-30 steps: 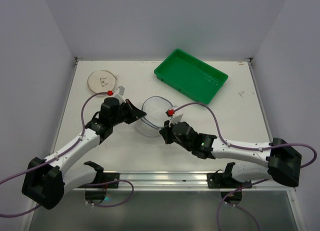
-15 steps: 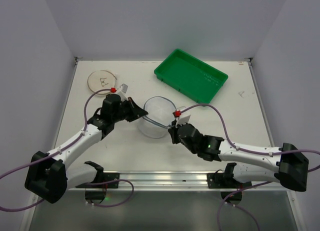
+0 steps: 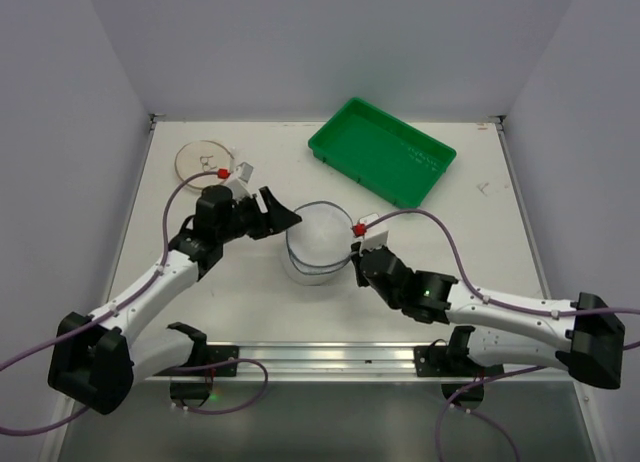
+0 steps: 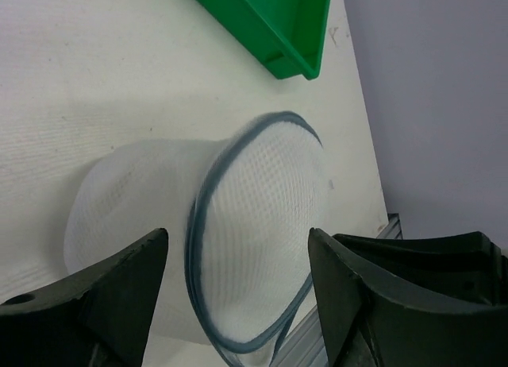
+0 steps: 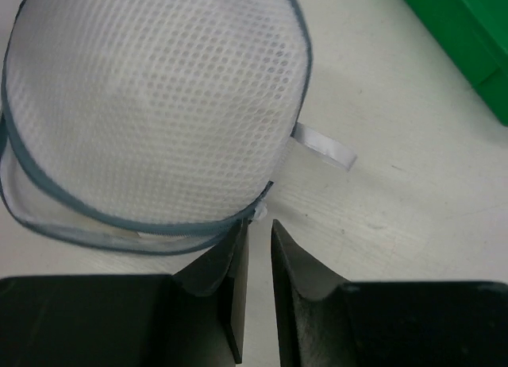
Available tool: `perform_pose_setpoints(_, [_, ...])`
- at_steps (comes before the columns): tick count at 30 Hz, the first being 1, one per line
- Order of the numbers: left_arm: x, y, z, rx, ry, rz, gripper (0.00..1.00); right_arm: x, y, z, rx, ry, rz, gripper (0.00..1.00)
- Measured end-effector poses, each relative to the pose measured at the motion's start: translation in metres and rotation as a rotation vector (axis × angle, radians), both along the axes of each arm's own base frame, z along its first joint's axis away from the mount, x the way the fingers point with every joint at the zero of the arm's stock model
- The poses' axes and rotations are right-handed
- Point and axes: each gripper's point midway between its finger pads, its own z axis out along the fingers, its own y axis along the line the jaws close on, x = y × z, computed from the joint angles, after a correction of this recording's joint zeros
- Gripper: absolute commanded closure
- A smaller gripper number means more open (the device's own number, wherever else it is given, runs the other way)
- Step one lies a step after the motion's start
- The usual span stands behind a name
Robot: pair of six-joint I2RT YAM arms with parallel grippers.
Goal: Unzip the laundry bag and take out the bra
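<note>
The laundry bag (image 3: 318,244), a round whitish mesh case with a dark zipper rim, lies on the table between the two arms. My left gripper (image 3: 284,219) is open at its left side. In the left wrist view the bag (image 4: 262,240) sits ahead of and between the spread fingers (image 4: 119,303) without touching them. My right gripper (image 3: 356,259) is at the bag's right edge, its jaws a narrow slit apart with nothing in them. The zipper end (image 5: 259,213) lies just past its tips, beside a white loop tab (image 5: 321,148). The bra is hidden; only pale mesh (image 5: 159,105) shows.
A green tray (image 3: 325,142) stands at the back right of the table, also in the left wrist view (image 4: 270,25). A flat beige disc (image 3: 205,162) lies at the back left. A metal rail (image 3: 330,354) runs along the near edge.
The left gripper has opened and let go of the bag's rim. The raised bag has settled down onto the table. The right gripper's jaws have parted slightly and it has shifted right.
</note>
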Motion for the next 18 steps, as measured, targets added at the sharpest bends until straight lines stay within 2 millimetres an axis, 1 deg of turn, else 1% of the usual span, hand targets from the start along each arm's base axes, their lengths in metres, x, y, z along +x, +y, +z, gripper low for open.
perform_pose_setpoints(2, [-0.002,0.001,0.006,0.003,-0.030,-0.012,0.23,0.001,-0.005,0.008,0.008,-0.024,-0.010,0.73])
perform_pose_setpoints(3, [-0.003,0.001,0.009,0.007,-0.046,-0.017,0.23,0.001,-0.008,0.013,0.018,-0.035,-0.014,0.67])
perform_pose_setpoints(6, [-0.006,0.004,0.013,0.026,-0.082,-0.030,0.20,-0.001,-0.018,0.027,0.049,-0.062,-0.028,0.61])
perform_pose_setpoints(8, [-0.009,0.006,0.012,0.047,-0.091,-0.040,0.19,-0.003,-0.022,0.035,0.070,-0.071,-0.029,0.59])
perform_pose_setpoints(11, [-0.012,0.009,0.010,0.087,-0.095,-0.057,0.18,-0.006,-0.026,0.041,0.087,-0.072,-0.023,0.54])
perform_pose_setpoints(12, [-0.011,0.011,0.010,0.099,-0.097,-0.059,0.18,-0.007,-0.025,0.042,0.082,-0.064,-0.015,0.48])
perform_pose_setpoints(13, [-0.011,0.012,0.011,0.110,-0.100,-0.059,0.18,-0.008,-0.023,0.043,0.080,-0.057,-0.008,0.46])
perform_pose_setpoints(16, [-0.004,0.022,0.014,0.139,-0.108,-0.031,0.17,-0.006,-0.010,0.051,0.068,-0.041,0.015,0.43])
perform_pose_setpoints(18, [0.004,0.037,0.010,0.149,-0.094,0.012,0.16,-0.002,0.001,0.059,0.064,-0.039,0.027,0.43])
